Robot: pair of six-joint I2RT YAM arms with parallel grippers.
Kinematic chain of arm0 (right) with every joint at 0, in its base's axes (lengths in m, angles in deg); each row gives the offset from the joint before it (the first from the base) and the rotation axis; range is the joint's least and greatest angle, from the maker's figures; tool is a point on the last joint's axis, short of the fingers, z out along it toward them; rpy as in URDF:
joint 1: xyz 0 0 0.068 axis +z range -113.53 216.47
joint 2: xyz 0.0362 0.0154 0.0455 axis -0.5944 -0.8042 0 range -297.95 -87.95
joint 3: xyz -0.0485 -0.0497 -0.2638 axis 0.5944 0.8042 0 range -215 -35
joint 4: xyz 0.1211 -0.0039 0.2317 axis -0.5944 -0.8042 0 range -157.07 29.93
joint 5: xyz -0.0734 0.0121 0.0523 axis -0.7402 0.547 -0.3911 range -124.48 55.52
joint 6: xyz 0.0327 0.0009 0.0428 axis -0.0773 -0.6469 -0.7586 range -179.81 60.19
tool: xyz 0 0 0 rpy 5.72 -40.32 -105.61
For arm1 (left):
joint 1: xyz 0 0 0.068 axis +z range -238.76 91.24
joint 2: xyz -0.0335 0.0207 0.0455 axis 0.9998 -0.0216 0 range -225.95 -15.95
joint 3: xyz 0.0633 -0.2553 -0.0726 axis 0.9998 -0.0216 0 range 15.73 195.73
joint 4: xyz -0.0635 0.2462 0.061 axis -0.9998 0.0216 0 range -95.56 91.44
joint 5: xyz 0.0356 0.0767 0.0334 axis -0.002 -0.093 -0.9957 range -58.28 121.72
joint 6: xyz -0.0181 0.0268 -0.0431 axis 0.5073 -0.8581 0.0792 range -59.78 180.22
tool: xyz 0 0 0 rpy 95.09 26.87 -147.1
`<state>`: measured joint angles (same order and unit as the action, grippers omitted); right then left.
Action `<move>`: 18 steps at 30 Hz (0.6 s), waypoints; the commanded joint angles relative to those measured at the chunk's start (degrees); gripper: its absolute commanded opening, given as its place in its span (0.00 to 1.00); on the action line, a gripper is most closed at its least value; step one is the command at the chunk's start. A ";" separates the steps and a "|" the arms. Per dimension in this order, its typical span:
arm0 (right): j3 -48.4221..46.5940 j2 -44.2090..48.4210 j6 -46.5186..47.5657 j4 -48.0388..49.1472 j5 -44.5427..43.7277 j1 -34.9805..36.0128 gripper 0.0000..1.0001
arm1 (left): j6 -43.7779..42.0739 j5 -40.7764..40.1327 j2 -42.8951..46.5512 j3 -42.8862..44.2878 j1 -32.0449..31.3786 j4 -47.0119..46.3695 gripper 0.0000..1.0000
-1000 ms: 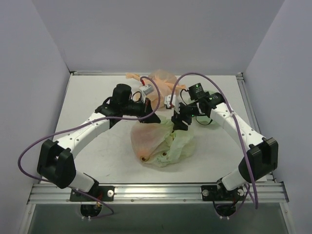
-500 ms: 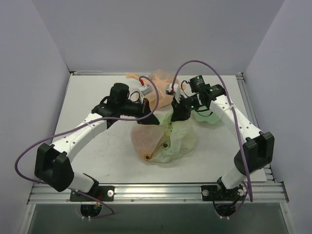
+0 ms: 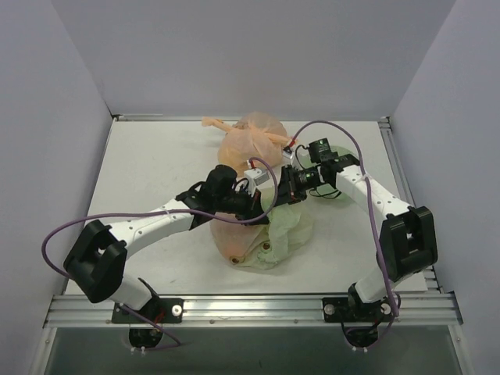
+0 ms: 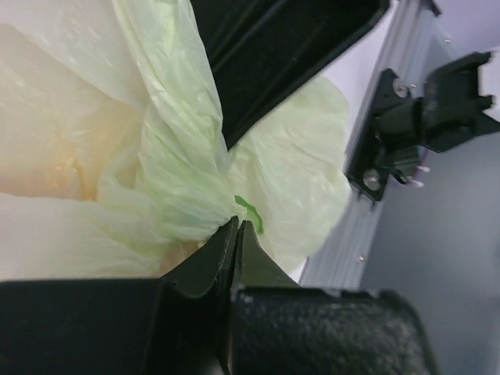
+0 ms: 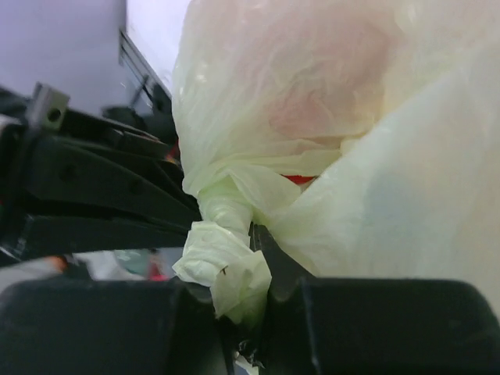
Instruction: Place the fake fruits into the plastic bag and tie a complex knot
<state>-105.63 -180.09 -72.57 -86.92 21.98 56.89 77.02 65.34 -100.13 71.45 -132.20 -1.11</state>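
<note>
The pale green plastic bag [image 3: 287, 233] lies bulging at the table's middle, its top gathered up between both grippers. My left gripper [image 3: 264, 198] is shut on a twisted green handle strand [image 4: 187, 195] at its tip. My right gripper [image 3: 284, 187] is shut on a twisted, knotted bunch of the same green plastic [image 5: 226, 258]. The two grippers sit close together just above the bag. The fake fruits are mostly hidden in the bag. A red sliver [image 5: 300, 179] and a pinkish round shape [image 5: 305, 117] show through the film.
A peach-orange knotted bag [image 3: 251, 141] sits behind the grippers at the back. Another peach-orange translucent sheet [image 3: 231, 231] lies against the green bag's left side. Purple cables loop over both arms. Metal rails edge the table at the front and right.
My left arm has swung right and nearer, bringing its gripper lower over the green bag's top. My right gripper has shifted slightly left and turned to meet it.
</note>
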 commanded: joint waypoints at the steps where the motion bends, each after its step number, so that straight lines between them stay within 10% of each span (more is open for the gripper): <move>1: 5.66 6.25 -24.79 15.66 3.74 -2.57 0.00 | -0.54 -8.73 -2.65 -0.44 -1.91 -5.66 0.00; 7: 26.22 11.80 -58.91 52.01 2.69 -4.34 0.00 | -2.55 -12.62 -6.08 4.64 0.63 -9.98 0.00; 18: 12.19 11.63 -70.47 55.42 -5.66 -2.85 0.00 | -6.42 -3.93 -6.71 17.31 10.56 -4.54 0.00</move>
<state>-88.34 -170.97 -136.61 -37.50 16.91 53.79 72.78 58.48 -109.36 85.00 -123.55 -5.88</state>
